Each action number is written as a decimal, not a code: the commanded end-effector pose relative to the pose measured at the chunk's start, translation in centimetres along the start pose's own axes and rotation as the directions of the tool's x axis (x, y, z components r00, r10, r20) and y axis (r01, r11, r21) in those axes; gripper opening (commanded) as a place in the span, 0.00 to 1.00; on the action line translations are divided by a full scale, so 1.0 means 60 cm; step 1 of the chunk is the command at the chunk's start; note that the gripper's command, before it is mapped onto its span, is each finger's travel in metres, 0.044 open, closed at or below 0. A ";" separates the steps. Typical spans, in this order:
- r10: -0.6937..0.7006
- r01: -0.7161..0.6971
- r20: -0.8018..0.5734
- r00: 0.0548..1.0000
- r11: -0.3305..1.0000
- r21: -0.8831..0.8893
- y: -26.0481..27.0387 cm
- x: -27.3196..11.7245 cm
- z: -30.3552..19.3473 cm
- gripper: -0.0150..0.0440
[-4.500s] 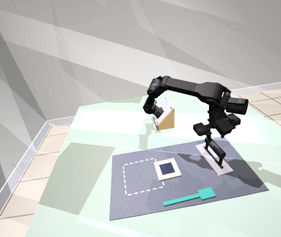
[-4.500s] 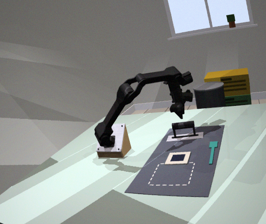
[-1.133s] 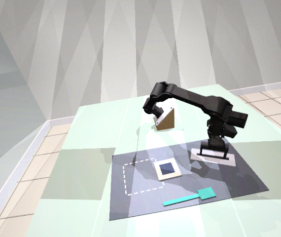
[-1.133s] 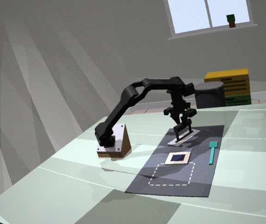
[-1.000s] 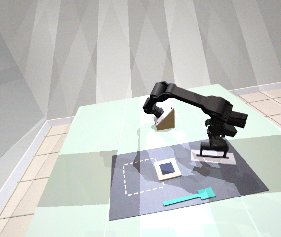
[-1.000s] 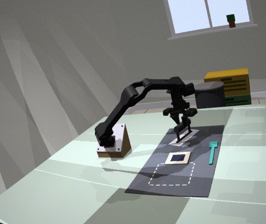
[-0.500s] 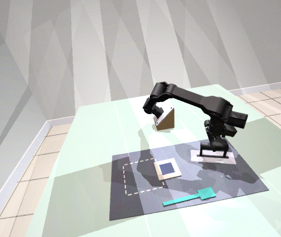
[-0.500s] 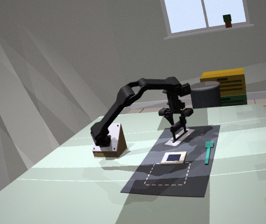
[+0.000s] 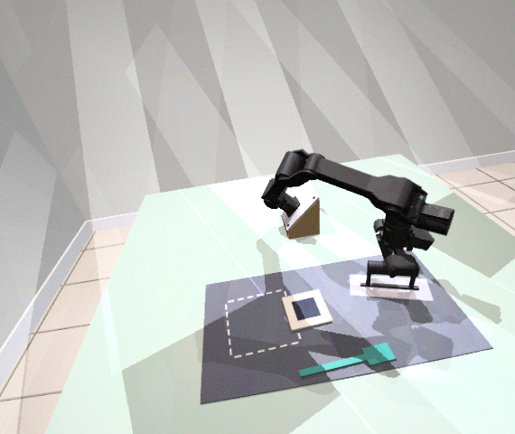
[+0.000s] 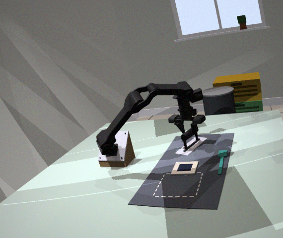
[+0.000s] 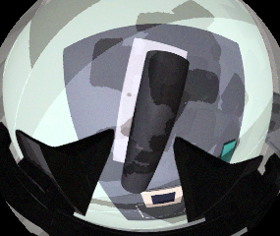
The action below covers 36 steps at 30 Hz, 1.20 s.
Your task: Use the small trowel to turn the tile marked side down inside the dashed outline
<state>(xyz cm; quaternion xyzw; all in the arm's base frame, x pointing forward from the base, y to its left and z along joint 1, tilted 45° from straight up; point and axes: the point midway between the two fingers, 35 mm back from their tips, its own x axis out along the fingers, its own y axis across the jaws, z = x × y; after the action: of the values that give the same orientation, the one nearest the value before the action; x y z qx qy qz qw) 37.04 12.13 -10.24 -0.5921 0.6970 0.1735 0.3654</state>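
Observation:
A trowel with a black handle (image 9: 375, 267) (image 10: 186, 135) (image 11: 158, 98) on two posts above a white rectangular blade (image 9: 424, 293) (image 10: 183, 151) (image 11: 138, 51) appears to lie flat on the dark mat (image 9: 229, 385) (image 10: 146, 199). My gripper (image 9: 394, 262) (image 10: 189, 131) (image 11: 144, 138) is open, pointing down around the handle; gaps show on both sides in the wrist view. The cream tile (image 9: 305, 308) (image 10: 184, 167) (image 11: 163, 198) lies flat, dark blue marked side up, overlapping one edge of the dashed outline (image 9: 237, 356) (image 10: 156, 196).
A teal flat-bladed tool (image 9: 379, 353) (image 10: 222, 153) (image 11: 228, 149) lies on the mat near its long edge, beyond the tile. The arm's wedge-shaped base (image 9: 305, 224) (image 10: 130, 150) stands on the table beside the mat. A dark drum and coloured boxes stand behind the table in the exterior view.

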 end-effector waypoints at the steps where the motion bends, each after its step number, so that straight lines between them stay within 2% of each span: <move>1: -0.001 0.001 0.002 1.000 1.000 -0.011 0.001 -0.035 0.000 0.71; 4: 0.000 0.000 0.002 1.000 1.000 -0.021 0.004 -0.072 -0.003 0.71; 10: 0.000 0.000 0.002 1.000 1.000 0.001 0.004 -0.072 -0.003 0.71; 19: 0.000 0.000 0.002 1.000 0.953 0.302 0.004 -0.072 -0.002 0.71; 27: 0.000 -0.001 0.002 1.000 0.835 0.551 0.003 -0.072 -0.001 0.71; 36: 0.000 -0.002 0.002 1.000 0.626 0.780 0.003 -0.072 0.000 0.71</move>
<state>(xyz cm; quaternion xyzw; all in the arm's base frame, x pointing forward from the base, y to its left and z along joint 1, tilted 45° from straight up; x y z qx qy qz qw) 37.09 15.21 -7.13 -0.4013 0.7066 -0.1153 0.5713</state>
